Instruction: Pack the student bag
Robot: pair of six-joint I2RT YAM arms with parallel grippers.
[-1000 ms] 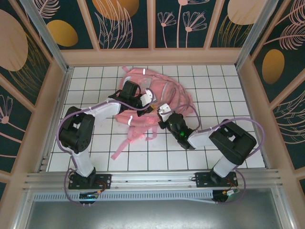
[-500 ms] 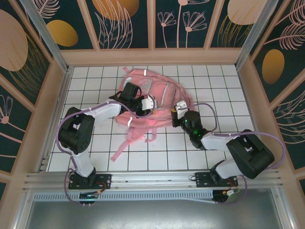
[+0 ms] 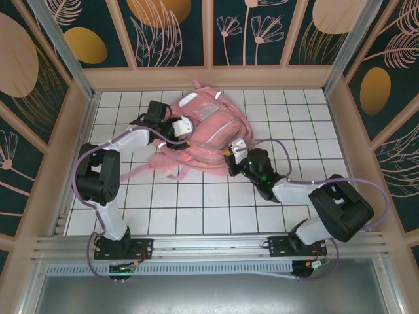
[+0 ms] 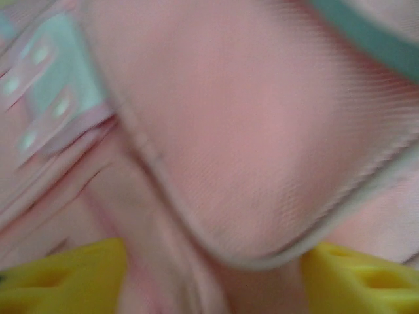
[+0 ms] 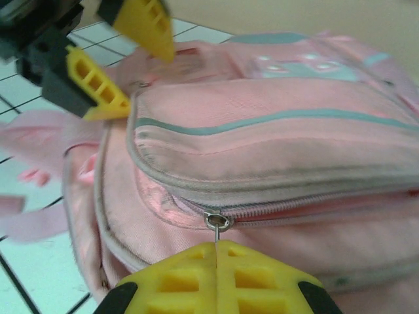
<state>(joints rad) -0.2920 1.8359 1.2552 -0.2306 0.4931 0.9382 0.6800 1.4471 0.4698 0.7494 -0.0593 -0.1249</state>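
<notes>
Here the student bag's [image 5: 275, 144] zipper pull [image 5: 217, 223] sits pinched in right pincer [image 5: 216, 248].

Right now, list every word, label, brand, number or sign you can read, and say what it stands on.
No readable text in these pictures.
student bag: no legible word or logo; its white strips are blank.
Pale patch on the bag: light spots, too blurred to read.
Wall panels: flower patterns, no lettering.

A white table top [image 3: 196, 203] ruled in a dark grid is noted beneath the left gripper [image 3: 188, 128] and right gripper [image 3: 236, 152]. Dark floral wall panels [image 3: 177, 29] are recorded beyond them, a metal rail [image 3: 209, 243] behind.
</notes>
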